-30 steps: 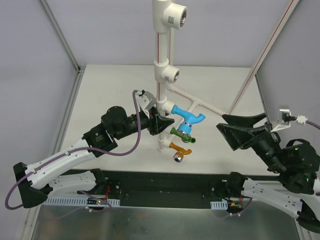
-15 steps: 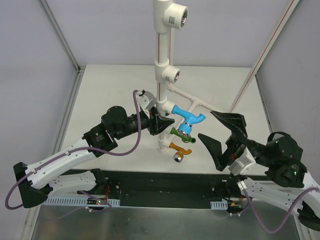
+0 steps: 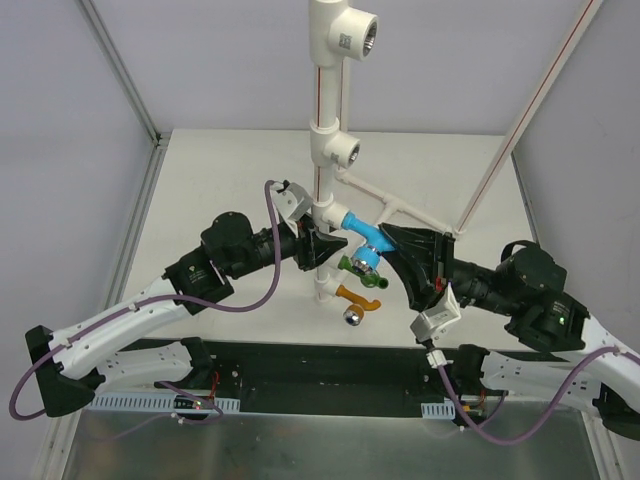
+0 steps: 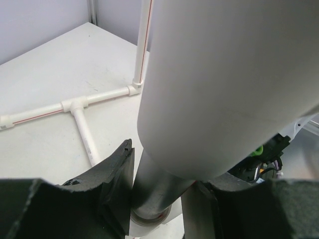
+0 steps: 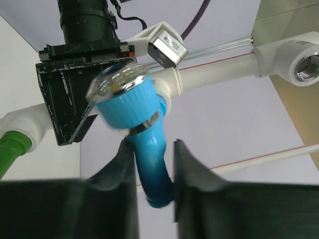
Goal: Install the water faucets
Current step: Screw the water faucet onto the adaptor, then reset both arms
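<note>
Three small plastic faucets sit one below the other on a tall white upright pipe [image 3: 327, 100] at the centre of the top view. The light blue plastic faucet [image 3: 360, 230] with a curved spout is uppermost. The green plastic faucet [image 3: 352, 264] is just under it. The orange plastic faucet [image 3: 355, 294] is lowest, its shiny metal end pointing toward the bottom of the frame.

From the lower left of the frame, the left gripper [image 3: 322, 250] reaches in and is clenched on the upright pipe beside the faucets. In the left wrist view its black fingers hug the pipe [image 4: 224, 89] on both sides, with the gripper [image 4: 158, 199] at the bottom centre of that picture.

From the lower right, the right gripper [image 3: 392, 248] reaches to the light blue faucet. In the right wrist view the gripper [image 5: 152, 164] has its two dark fingers pressed against either side of the blue spout, grasping it. The faucet's ribbed blue knob [image 5: 130, 104] and metal cap are blurred just above. The green faucet [image 5: 10, 149] shows at the left edge of that view.

A flat white pipe assembly with tee joints [image 3: 400, 208] lies on the white table [image 3: 230, 170] behind the upright pipe. It also appears at the left of the left wrist view [image 4: 75, 105].
</note>
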Available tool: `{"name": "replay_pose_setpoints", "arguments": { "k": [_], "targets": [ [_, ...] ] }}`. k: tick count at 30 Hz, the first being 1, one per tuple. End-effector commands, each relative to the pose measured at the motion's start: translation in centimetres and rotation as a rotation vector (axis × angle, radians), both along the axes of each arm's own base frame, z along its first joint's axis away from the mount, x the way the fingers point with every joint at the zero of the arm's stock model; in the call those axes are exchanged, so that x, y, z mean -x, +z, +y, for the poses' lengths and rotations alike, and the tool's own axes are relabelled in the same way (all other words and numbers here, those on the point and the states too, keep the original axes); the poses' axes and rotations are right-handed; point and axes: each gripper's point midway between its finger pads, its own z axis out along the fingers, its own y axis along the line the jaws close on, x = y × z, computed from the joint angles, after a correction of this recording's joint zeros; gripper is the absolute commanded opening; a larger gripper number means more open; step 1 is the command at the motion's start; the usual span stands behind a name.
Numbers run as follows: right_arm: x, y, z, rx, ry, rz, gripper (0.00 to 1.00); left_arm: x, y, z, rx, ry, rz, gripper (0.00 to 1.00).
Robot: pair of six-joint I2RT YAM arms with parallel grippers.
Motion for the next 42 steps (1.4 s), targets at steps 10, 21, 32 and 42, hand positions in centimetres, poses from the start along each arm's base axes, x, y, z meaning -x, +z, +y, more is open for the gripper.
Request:
{"name": "replay_pose_setpoints", "arguments": {
  "k": [10, 21, 32, 42],
  "targets": [
    [1.2, -2.0, 2.2, -0.658, 0.066, 1.424, 0.0, 2.0, -3.7, -0.5, -0.051, -0.042, 0.238, 0.0],
    [-1.2, -3.3, -0.4, -1.365, 0.05, 2.305, 0.0, 1.2, -4.2, -0.7, -0.061, -0.007, 0.247, 0.0],
    [-0.7, -4.5, -2.6, -1.249, 0.067, 2.078, 0.96, -1.8, -5.0, 1.1, -0.094, 0.124, 0.215, 0.0],
    [-1.0, -9.9, -10.6, -1.337, -0.013, 1.879, 0.99, -10.5, -5.5, 3.5, -0.229, 0.239, 0.109, 0.0]
  ]
}}
